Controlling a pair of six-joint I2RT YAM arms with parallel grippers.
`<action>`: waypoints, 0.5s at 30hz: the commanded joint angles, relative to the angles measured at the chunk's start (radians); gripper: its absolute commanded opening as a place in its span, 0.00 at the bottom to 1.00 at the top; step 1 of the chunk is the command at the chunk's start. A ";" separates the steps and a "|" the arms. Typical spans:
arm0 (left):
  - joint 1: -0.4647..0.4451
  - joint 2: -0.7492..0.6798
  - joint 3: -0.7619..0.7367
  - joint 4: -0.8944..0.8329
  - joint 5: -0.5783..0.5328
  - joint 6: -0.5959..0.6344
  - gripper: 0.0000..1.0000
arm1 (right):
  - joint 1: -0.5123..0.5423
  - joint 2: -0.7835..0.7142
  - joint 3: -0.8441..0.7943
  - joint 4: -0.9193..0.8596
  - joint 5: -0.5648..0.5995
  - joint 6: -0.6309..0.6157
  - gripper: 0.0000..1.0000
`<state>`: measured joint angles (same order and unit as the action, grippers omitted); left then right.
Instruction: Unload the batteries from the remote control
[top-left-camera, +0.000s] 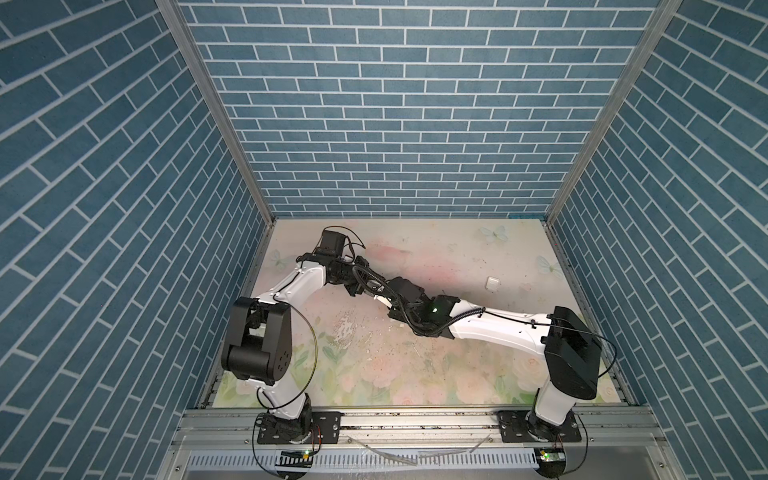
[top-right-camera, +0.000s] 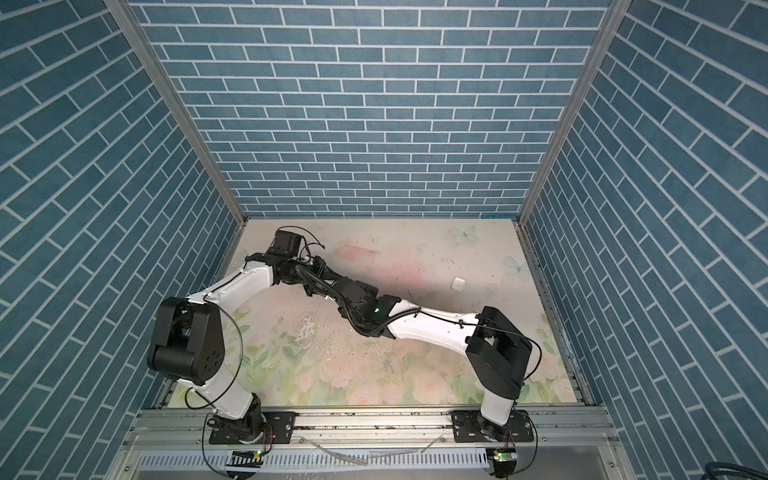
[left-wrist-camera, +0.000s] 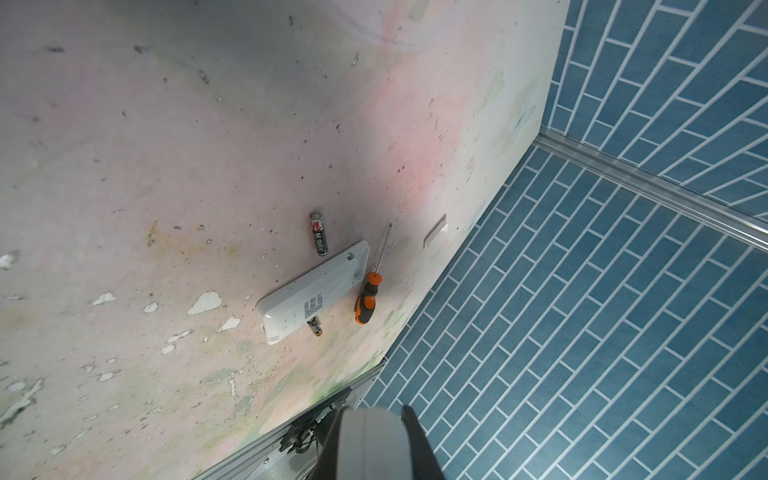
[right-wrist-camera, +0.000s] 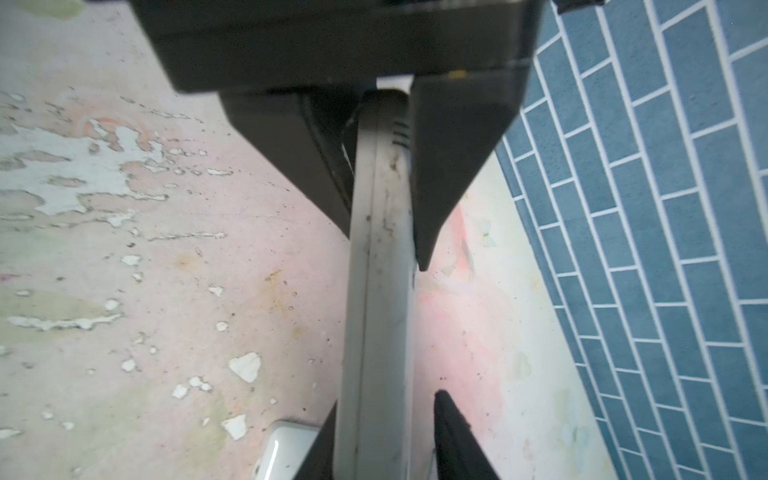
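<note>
White scuffed remote (right-wrist-camera: 380, 291), 2 slim cylindrical batteries (left-wrist-camera: 318, 232)

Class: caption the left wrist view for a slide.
White rectangular remote on floral tabletop, dark cylindrical battery beside it, second battery partly hidden at its edge, orange-and-black screwdriver alongside.

Ran this one remotely, and it was obviously a robotics lab test cell, nobody's home. The blue brick walls (top-left-camera: 415, 124) were just printed panels on aluminium posts (top-left-camera: 216, 116). The table (top-left-camera: 415, 374) wore a scuffed, peeling floral sheet. The left arm (top-left-camera: 299, 282) and right arm (top-left-camera: 498, 328) were bolted to an extruded rail (top-left-camera: 415, 419), with a slotted cable duct (top-left-camera: 415, 459) in front.
</note>
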<state>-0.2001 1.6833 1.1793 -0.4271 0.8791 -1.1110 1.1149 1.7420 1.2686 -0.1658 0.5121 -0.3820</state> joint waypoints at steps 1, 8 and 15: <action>0.022 0.016 0.004 0.029 -0.010 0.044 0.00 | -0.010 -0.036 0.001 0.046 0.063 0.011 0.43; 0.055 0.007 -0.040 0.187 -0.003 -0.033 0.00 | -0.004 -0.079 -0.014 0.013 0.066 0.047 0.50; 0.073 -0.016 -0.191 0.749 -0.084 -0.246 0.00 | -0.007 -0.239 -0.045 -0.130 -0.077 0.348 0.50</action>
<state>-0.1337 1.6833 1.0386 -0.0097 0.8421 -1.2381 1.1122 1.5887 1.2488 -0.2325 0.4931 -0.2245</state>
